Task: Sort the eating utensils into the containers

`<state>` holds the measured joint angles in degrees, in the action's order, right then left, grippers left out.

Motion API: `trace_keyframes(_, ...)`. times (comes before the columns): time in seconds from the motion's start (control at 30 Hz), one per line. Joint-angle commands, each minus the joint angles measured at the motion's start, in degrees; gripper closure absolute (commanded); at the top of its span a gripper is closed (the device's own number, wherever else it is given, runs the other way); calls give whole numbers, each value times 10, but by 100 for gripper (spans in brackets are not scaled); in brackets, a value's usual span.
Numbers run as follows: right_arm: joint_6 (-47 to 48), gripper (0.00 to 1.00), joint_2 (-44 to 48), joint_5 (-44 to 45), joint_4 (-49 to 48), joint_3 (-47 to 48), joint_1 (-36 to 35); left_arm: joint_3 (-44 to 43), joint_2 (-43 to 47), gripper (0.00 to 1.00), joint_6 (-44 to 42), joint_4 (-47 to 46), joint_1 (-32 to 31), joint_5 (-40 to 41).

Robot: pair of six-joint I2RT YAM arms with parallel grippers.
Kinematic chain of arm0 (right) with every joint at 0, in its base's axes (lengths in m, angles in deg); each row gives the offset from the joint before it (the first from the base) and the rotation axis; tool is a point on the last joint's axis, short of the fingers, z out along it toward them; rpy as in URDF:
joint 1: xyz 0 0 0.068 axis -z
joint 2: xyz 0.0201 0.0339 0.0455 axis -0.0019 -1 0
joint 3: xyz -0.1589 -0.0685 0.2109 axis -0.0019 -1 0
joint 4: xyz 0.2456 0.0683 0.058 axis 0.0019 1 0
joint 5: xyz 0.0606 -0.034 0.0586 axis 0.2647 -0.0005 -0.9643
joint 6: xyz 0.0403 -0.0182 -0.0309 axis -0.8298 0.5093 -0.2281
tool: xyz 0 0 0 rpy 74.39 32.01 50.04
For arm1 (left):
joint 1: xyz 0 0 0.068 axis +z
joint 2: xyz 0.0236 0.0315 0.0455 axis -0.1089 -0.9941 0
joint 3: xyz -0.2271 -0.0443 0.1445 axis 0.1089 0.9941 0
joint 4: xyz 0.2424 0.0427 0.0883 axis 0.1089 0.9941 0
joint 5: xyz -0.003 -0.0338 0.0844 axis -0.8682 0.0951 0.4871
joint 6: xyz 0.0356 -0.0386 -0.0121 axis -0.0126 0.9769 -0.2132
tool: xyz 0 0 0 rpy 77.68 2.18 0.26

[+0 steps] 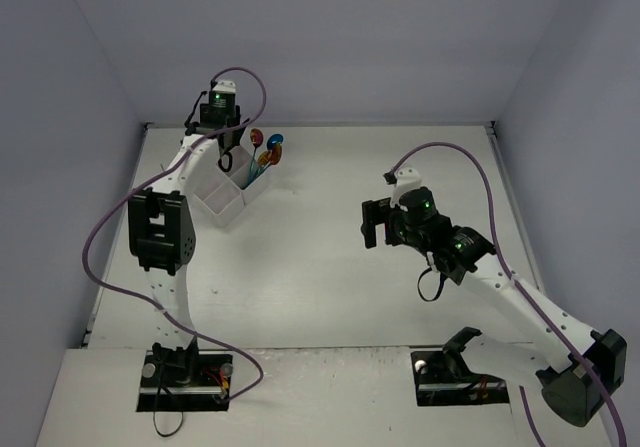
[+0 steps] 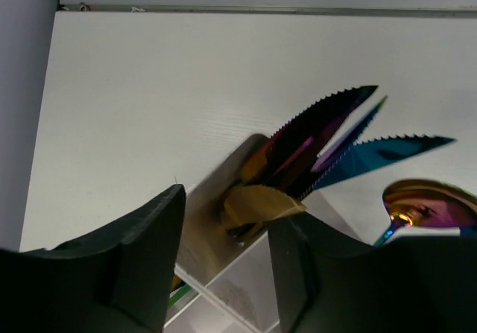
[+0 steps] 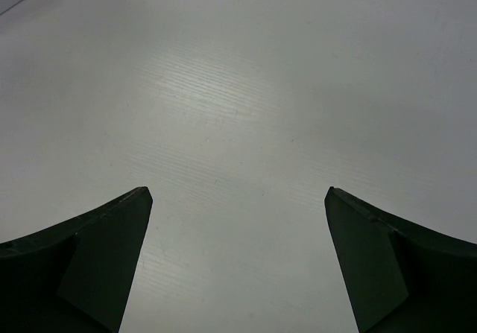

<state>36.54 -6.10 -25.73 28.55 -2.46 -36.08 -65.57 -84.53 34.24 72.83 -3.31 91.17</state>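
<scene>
The white divided box (image 1: 214, 199) stands at the back left of the table. Several iridescent utensils stand in its far compartments: serrated knives (image 2: 320, 135), a blue knife (image 2: 387, 153), a gold knife tip (image 2: 257, 203) and spoons (image 1: 266, 145), one showing in the left wrist view (image 2: 428, 203). My left gripper (image 1: 229, 157) hovers right over the box, open and empty; in its wrist view (image 2: 223, 262) the fingers straddle a box divider (image 2: 223, 292). My right gripper (image 1: 372, 223) is wide open and empty over bare table at centre right, as in its wrist view (image 3: 237, 193).
The table's back rail (image 2: 261, 9) and the left wall (image 1: 70, 167) run close behind and beside the box. The right wrist view holds only white tabletop (image 3: 238, 87). No loose utensils show on the table.
</scene>
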Motion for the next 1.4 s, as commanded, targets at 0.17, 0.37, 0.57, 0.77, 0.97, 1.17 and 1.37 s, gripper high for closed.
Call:
trace_keyframes(0.17, 4, 0, 39, 55, -12, 33, 4, 6, 223, 30, 35, 26, 1, -81)
trace_keyframes(0.37, 7, 0, 92, 107, -3, 62, 6, 47, 384, 24, 30, 120, 2, -104)
trace_keyframes(0.57, 27, 0, 167, 172, 17, 96, 6, 152, 553, 20, 39, 190, 2, -93)
trace_keyframes(0.77, 73, 0, 219, 220, 45, 140, 6, 294, 757, 15, 66, 223, 2, -64)
trace_keyframes(0.97, 89, 0, 263, 258, 53, 142, 5, 387, 871, 14, 81, 291, 2, -24)
trace_keyframes(1.17, 95, 0, 312, 268, 63, 129, 5, 411, 928, 14, 94, 332, 2, -4)
trace_keyframes(1.37, 105, 0, 329, 249, 80, 138, 5, 399, 921, 14, 98, 346, 2, 10)
